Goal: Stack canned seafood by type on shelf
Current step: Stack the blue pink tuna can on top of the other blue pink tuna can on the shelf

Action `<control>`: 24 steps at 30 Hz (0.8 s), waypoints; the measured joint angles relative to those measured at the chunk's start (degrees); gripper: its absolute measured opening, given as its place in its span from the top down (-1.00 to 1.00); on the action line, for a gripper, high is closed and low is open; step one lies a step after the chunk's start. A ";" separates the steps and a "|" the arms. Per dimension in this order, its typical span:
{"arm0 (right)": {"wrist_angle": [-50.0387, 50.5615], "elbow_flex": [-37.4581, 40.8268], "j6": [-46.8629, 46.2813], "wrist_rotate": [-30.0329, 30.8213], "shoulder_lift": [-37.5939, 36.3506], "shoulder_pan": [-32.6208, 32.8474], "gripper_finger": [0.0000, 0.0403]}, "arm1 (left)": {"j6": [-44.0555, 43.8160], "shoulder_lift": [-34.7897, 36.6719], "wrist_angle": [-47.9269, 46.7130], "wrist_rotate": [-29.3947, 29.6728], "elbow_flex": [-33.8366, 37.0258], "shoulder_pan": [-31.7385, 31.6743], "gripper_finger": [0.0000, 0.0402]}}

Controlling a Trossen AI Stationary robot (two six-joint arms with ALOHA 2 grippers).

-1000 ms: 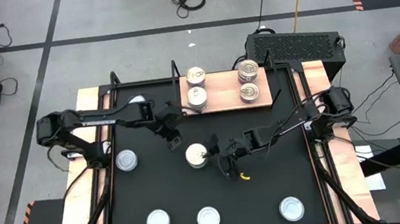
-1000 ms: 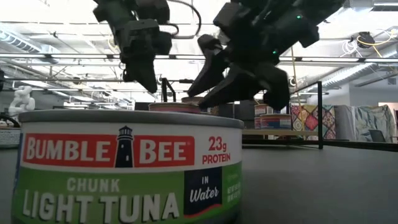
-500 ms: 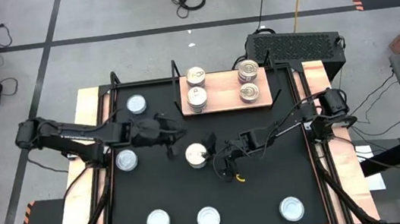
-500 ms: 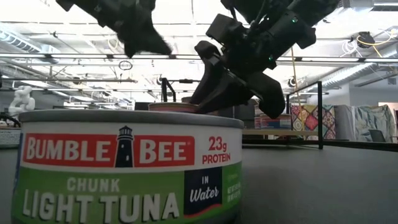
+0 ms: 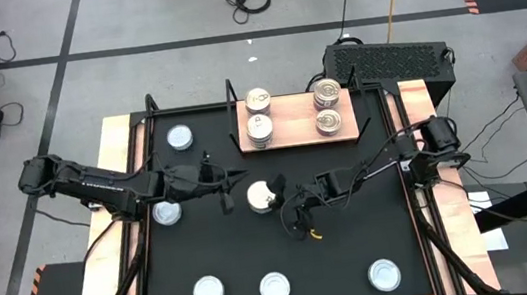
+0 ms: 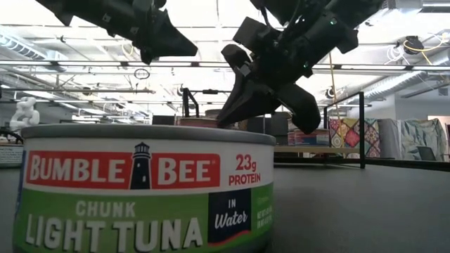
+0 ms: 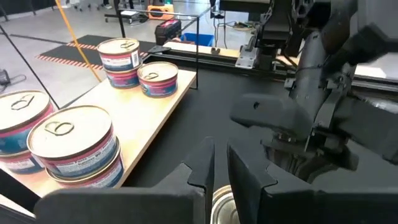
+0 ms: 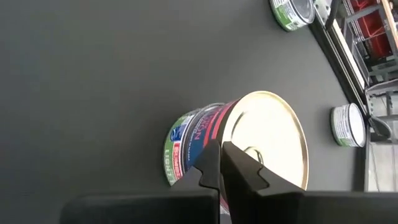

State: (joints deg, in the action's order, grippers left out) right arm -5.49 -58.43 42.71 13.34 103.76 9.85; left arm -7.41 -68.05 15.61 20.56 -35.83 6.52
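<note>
Gold-topped tin (image 5: 261, 196) is seen mid-desk, just in front of the shelf (image 5: 297, 123); right gripper (image 5: 280, 195) is nearer, touching its side, jaws nearly closed, gripping its rim.

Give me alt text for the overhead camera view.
Both grippers, left gripper and right gripper, flank a tin mid-mat. Behind it, the wooden shelf holds tins at both ends; five more tins lie scattered on the black mat.

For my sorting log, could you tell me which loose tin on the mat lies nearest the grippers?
The middle tin, between the left gripper and right gripper; the others lie along the mat's edges.
</note>
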 joint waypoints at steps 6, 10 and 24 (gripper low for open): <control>1.17 -2.32 -0.02 3.36 -0.07 -0.02 1.00 | 3.00 0.00 0.23 0.02 0.00 0.00 0.77; 3.89 -4.76 -2.44 3.35 -0.23 -0.04 1.00 | 3.71 0.07 0.12 0.73 0.00 -0.06 0.77; 18.77 -3.21 -10.82 6.06 -15.71 -4.62 1.00 | 3.31 8.23 -8.11 5.96 -0.07 0.00 0.77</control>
State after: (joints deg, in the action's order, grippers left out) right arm 13.28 -61.64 31.89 19.40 88.04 5.23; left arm -4.10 -59.82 7.50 26.53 -35.90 6.52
